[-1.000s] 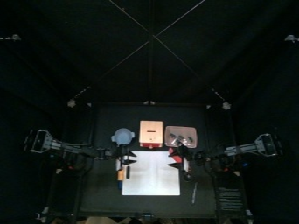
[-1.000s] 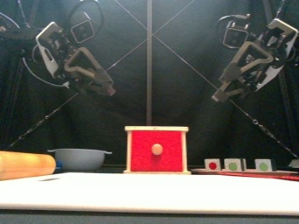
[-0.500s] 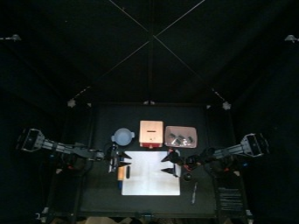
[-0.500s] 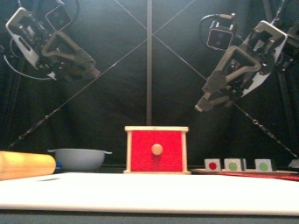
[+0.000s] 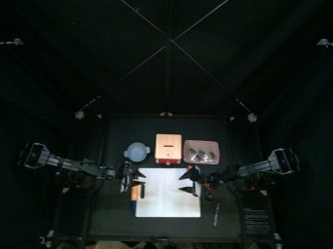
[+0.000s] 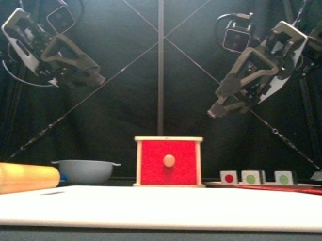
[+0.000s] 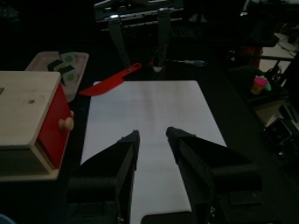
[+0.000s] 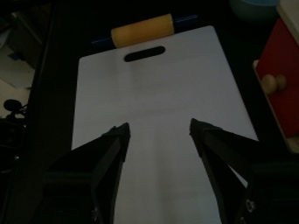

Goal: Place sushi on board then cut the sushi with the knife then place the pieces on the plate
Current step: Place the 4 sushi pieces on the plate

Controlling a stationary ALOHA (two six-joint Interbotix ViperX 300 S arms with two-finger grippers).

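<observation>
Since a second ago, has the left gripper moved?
Yes. In the front view the left gripper has risen and pulled left, farther from the box; fingers open.

Top cam high and far, looking down; front cam close, level at the table edge. Wrist cams face each other across the shared white cutting board.

The top view is dim, the black curtains swallowing the light; only the white cutting board glows. In the front view the red drawer front is evenly lit, without glare. The wrist views are murky, with dark fingers silhouetted against the pale board.
</observation>
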